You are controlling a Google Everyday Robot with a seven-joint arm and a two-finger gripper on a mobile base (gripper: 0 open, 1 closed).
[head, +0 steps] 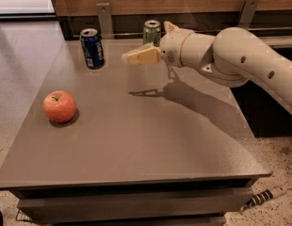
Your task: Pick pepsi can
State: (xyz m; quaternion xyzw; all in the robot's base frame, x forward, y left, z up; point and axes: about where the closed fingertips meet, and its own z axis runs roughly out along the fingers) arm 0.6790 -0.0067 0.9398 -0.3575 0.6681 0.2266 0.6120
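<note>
Cans number two: pepsi can [92,48] upright at the table's [136,145] far left, green can [152,32] behind my gripper [132,57], which hovers between them; its state I cannot tell. One apple [60,106] sits front left.

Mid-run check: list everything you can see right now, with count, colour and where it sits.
pepsi can: one, dark blue with a silver top, upright at the table's far left.
green can: one, light green, upright at the table's far edge, behind the gripper.
apple: one, red-orange, on the table's left side, nearer the camera than the cans.
table: one, grey-brown, bearing all three.
wall brackets: two, grey metal, on the wooden panel behind the table.
power strip: one, white, on the floor at lower right.
arm: one, white, reaching in from the right.
gripper: one, cream, above the table, right of the pepsi can and apart from it.
</note>
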